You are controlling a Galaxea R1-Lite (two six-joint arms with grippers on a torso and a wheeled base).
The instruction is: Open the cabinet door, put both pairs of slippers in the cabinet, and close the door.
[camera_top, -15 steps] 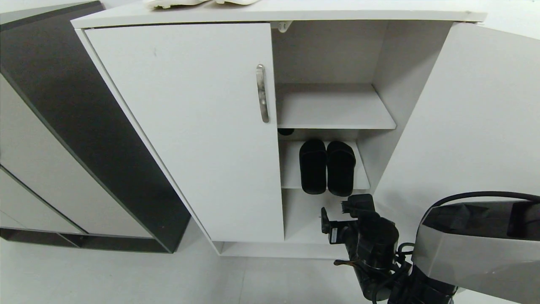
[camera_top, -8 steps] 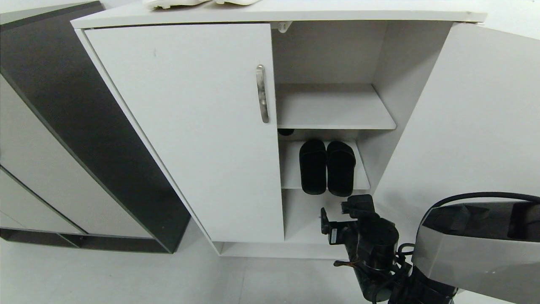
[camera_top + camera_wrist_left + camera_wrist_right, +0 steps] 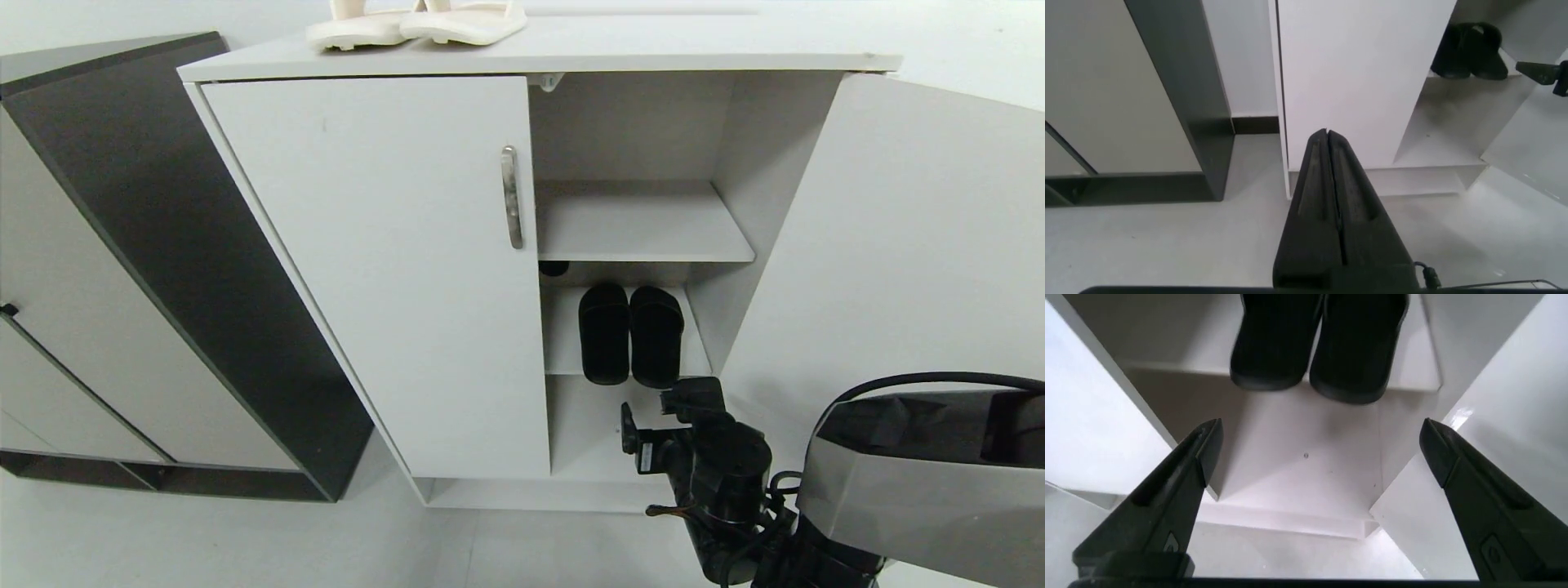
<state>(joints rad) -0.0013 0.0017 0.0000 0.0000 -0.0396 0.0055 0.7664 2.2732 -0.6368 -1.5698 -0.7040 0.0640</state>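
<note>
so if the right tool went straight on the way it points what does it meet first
Probably the back panel of the cabinet's lowest compartment: the open right tool aims under the shelf holding the black slippers, with nothing in between. Depth is unclear.

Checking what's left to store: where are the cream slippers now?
In the head view the cream slippers lie on the cabinet top, toward its left, above the closed left door.
</note>
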